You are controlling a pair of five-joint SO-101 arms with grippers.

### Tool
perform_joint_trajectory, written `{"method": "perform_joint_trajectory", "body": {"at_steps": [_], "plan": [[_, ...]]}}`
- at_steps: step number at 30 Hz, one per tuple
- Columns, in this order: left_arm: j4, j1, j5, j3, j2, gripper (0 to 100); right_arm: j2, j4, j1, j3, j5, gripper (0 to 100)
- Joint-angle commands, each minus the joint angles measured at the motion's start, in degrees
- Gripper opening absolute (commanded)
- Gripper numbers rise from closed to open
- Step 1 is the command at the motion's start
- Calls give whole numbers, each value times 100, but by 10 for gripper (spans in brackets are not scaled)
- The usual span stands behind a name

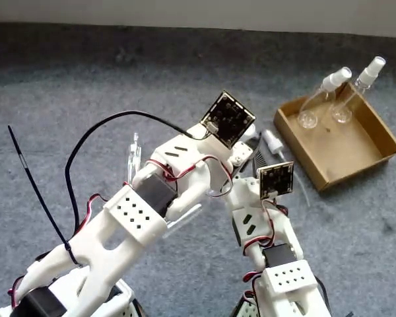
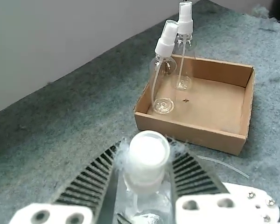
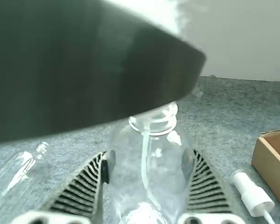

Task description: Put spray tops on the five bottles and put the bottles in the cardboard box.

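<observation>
On the grey carpet (image 1: 86,79), the right gripper (image 3: 148,161) is clamped round the body of a clear bottle (image 3: 147,182) and holds it upright. The left gripper (image 2: 146,161) pinches a white spray top (image 2: 148,151) directly over the neck, with the dip tube (image 3: 143,149) already running down inside the bottle. Seen from above, the cardboard box (image 1: 353,148) lies at roughly three o'clock from where the arms meet, and a first capped bottle (image 1: 320,99) and a second capped bottle (image 1: 356,92) stand at its far side. A loose spray top (image 1: 272,140) lies at two o'clock, between the arms and the box, and an uncapped bottle (image 1: 133,157) waits at nine o'clock. Whether the collar has seated on the neck cannot be told (the left arm blocks the right camera's sight of it). To do this step well, the right arm should probably keep the bottle steady and plumb without crushing it. The left should keep the top centred, press and turn it home, and let go only once it sits flush, since a tilted top would likely jam or pop off.
</observation>
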Motion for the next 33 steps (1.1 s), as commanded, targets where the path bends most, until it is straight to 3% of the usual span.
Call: {"method": "perform_joint_trajectory", "body": {"at_steps": [1,5,14,18,33], "plan": [[-70,31,-44,-268,-127,6,-92,-110,-4,-40,44,98],[-70,22,703,-268,-127,7,-92,-110,-13,-40,44,98],[-79,-31,730,-277,470,5,-92,-84,4,-66,141,98],[-79,-22,730,-286,418,5,-101,963,4,-233,800,98],[158,-13,747,-233,-40,5,-1754,2343,-22,-708,870,99]]}}
